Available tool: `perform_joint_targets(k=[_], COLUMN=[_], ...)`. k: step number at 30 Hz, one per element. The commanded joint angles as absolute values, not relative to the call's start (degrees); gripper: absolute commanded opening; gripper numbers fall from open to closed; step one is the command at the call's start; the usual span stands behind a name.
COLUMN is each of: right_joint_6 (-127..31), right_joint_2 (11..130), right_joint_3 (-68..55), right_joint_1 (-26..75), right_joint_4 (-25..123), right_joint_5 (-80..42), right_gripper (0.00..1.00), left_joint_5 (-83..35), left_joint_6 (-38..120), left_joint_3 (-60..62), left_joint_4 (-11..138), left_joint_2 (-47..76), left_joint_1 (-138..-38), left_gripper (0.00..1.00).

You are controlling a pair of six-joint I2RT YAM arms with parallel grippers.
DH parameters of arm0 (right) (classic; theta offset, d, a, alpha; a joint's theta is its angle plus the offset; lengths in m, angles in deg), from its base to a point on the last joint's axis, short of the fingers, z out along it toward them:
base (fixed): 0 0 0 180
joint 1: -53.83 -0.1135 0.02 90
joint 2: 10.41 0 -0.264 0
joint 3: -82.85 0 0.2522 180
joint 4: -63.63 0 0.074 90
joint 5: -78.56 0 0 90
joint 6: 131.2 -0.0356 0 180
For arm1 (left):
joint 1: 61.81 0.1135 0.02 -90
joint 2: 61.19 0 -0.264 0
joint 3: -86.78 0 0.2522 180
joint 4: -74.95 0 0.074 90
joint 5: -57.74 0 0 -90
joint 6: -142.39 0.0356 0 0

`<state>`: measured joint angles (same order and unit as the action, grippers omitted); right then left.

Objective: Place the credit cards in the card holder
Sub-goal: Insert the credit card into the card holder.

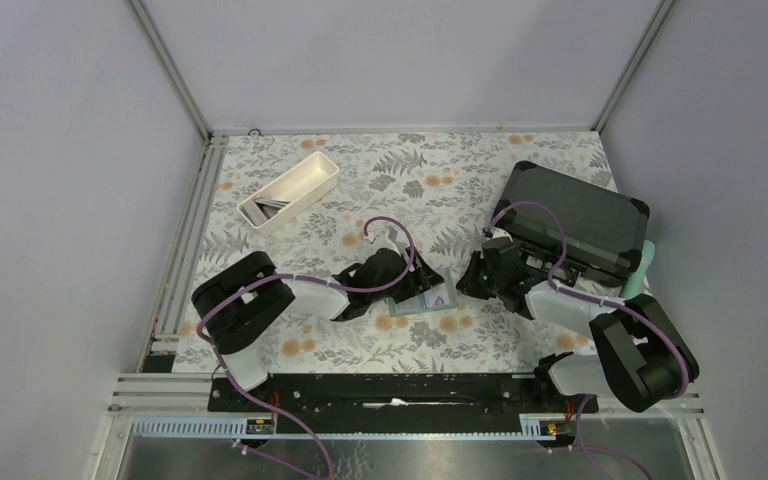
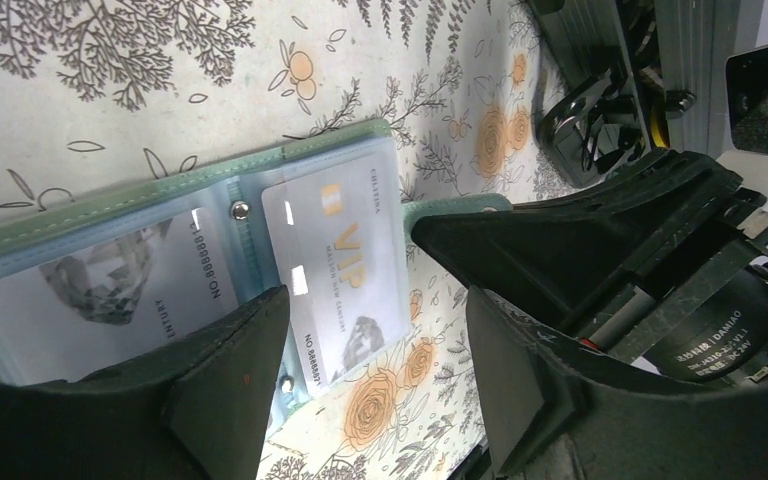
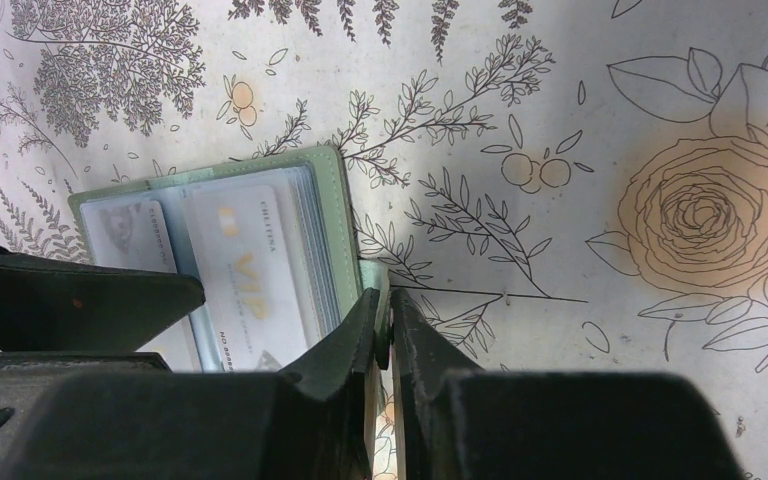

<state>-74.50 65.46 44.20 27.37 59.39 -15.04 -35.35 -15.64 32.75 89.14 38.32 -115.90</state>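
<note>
We see the right end effector (image 3: 387, 330) pinching the open card holder (image 3: 326, 200) at its 3 o'clock edge, the left end effector (image 2: 365, 330) spread apart at 9 o'clock.

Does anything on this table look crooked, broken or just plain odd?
Nothing spilled or broken. The black case lies askew at the right edge, a corner seemingly past the floral cloth. The green card holder lies open, its tab pinched in the shut right pincer, likely on purpose.
</note>
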Motion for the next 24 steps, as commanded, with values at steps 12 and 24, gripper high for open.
perform_joint_targets(k=[12,24], right_joint_6=[-74.6,-74.2], right_joint_2=[64.3,59.8], right_joint_3=[43.7,41.9], right_joint_1=[27.6,27.6], right_joint_4=[58.4,54.5], right_joint_5=[-13.7,-14.2], right_gripper=[0.0,0.0], left_joint_5=[-35.1,-36.2], left_joint_6=[-15.5,-10.2], left_joint_3=[28.4,29.1], left_joint_4=[92.1,83.8], left_joint_2=[40.6,33.6], left_joint_1=[-116.8,-115.7], left_gripper=[0.67,0.81])
